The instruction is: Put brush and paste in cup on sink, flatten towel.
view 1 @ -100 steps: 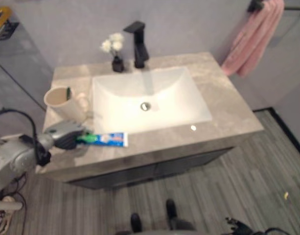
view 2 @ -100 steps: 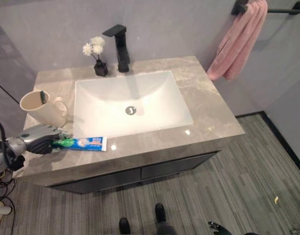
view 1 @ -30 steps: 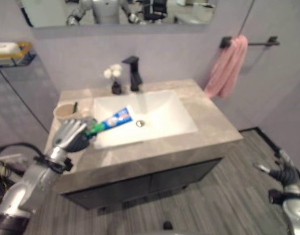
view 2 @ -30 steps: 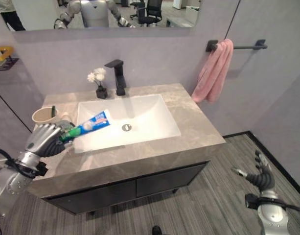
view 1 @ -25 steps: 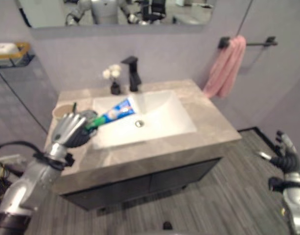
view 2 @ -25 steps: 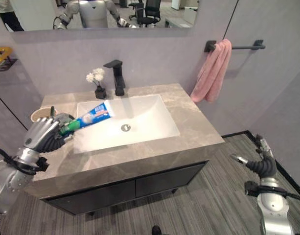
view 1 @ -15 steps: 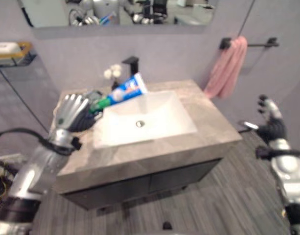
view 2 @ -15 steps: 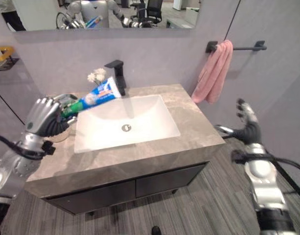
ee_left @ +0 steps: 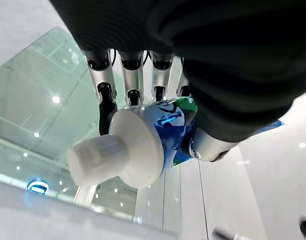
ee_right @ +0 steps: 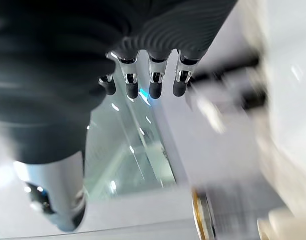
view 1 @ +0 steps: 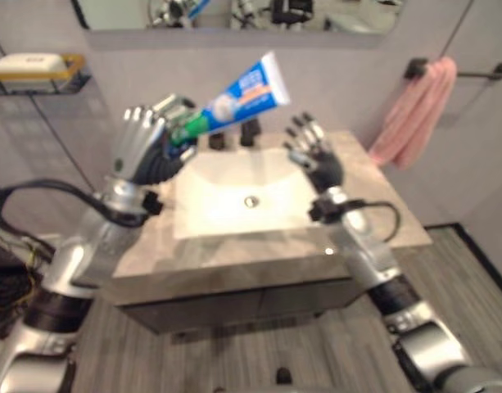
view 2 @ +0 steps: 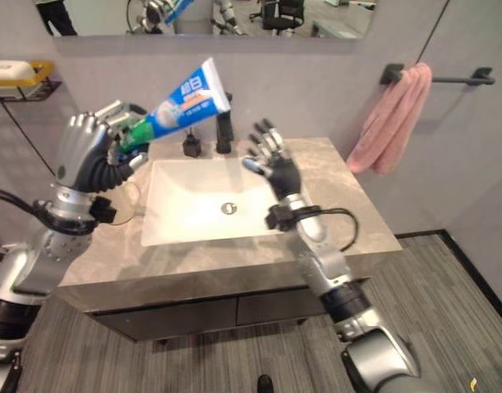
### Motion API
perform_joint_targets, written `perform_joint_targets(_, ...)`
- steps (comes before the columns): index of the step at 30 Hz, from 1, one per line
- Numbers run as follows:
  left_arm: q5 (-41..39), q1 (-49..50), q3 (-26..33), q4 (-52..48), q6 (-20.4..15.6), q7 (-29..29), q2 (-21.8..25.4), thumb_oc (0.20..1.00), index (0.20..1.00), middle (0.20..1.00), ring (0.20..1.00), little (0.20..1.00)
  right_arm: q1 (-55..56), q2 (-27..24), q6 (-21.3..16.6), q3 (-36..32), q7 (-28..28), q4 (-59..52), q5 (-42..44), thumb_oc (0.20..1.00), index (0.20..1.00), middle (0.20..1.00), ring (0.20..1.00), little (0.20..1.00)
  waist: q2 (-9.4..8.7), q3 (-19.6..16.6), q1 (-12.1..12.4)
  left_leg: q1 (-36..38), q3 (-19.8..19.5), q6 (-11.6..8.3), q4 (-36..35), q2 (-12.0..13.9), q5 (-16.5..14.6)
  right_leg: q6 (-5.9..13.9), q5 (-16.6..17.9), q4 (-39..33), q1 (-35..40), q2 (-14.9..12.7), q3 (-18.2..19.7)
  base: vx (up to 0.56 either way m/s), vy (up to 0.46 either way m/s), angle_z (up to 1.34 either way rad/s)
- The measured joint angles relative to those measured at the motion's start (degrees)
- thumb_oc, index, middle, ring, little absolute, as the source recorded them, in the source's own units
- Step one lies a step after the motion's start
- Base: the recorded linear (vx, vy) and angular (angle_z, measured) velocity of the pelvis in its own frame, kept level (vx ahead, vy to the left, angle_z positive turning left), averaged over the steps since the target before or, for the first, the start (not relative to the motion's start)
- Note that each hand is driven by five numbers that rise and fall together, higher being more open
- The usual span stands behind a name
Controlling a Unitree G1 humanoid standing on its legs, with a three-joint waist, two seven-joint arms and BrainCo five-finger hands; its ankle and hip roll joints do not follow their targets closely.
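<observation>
Left hand (view 2: pixel 91 151) grips toothpaste tube (view 2: pixel 181 102) aloft, print unreadable; right hand (view 2: pixel 275 168) spread open over sink (view 2: pixel 165 217).

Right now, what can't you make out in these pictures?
- Cup and brush: hidden behind the left hand and the toothpaste it holds, in both eye views.
- Vase and tap: partly covered by the toothpaste.
- Towel: small and bunched on its rail; its folds can't be read.
- Right wrist view: surroundings are blurred.
</observation>
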Motion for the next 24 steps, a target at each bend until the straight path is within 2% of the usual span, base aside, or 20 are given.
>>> perform_joint_targets(2, 0.0, -0.25, 0.01, 0.05, 0.84, 1.04, 0.32, 0.2, 0.2, 0.2, 0.2, 0.2, 0.01, 0.02, -0.09, -0.05, -0.14, 0.01, 2.88, 1.0, 1.0, 1.0, 1.0, 1.0, -0.19, 0.12, 0.14, -0.38, -0.49, 0.0, 0.0, -0.01, 0.0, -0.03, -0.03, 0.0, -0.19, -0.09, -0.49, 0.03, 0.004, 0.16)
perform_joint_targets(4, 0.02, -1.18, -0.05, 0.22, 2.74, 1.8, 0.58, 0.2, 0.2, 0.2, 0.2, 0.2, -0.51, 2.05, -0.77, -0.35, -0.73, 0.11, 7.08, 1.0, 1.0, 1.0, 1.0, 1.0, -0.55, 0.42, 0.15, -0.54, -0.79, -0.02, 0.02, 0.0, 0.02, -0.19, -0.23, -0.01, -0.23, -0.15, -1.05, 0.02, -0.001, 0.08)
perform_joint_targets(8, 0.02, -3.49, -0.98, 0.53, 4.13, 3.81, 0.54, 0.2, 0.2, 0.2, 0.2, 0.2, -3.21, 2.69, -1.58, -0.14, -2.93, 0.54, 8.49, 1.0, 1.0, 1.0, 1.0, 1.0, -0.35, 0.97, 0.23, -0.67, -1.01, -0.02, 0.02, -0.02, 0.01, -0.18, -0.24, 0.0, -0.25, -0.17, -1.24, 0.02, 0.002, 0.03)
perform_joint_targets(19, 0.03, -6.67, -4.16, 1.45, 4.05, 5.43, 0.53, 0.2, 0.2, 0.2, 0.2, 0.2, -12.48, 3.5, -3.54, 0.67, -4.39, 2.52, 8.22, 1.0, 1.0, 1.0, 1.0, 1.0, -0.14, 1.06, -0.01, -1.36, -1.3, -0.16, 0.03, 0.01, 0.14, -0.38, -0.4, 0.0, -0.86, -0.15, -1.56, 0.01, -0.003, 0.01)
perform_joint_targets(24, 0.01, -9.61, -5.07, 3.22, 4.01, 5.53, 0.56, 0.2, 0.2, 0.2, 0.2, 0.2, -15.49, 3.46, -3.75, 3.27, -3.89, 2.49, 7.87, 1.0, 1.0, 1.0, 1.0, 1.0, -0.1, 1.03, -0.02, -1.56, -1.41, -0.21, 0.04, 0.11, 0.18, -0.4, -0.38, 0.08, -1.03, -0.03, -1.66, 0.03, -0.017, 0.01)
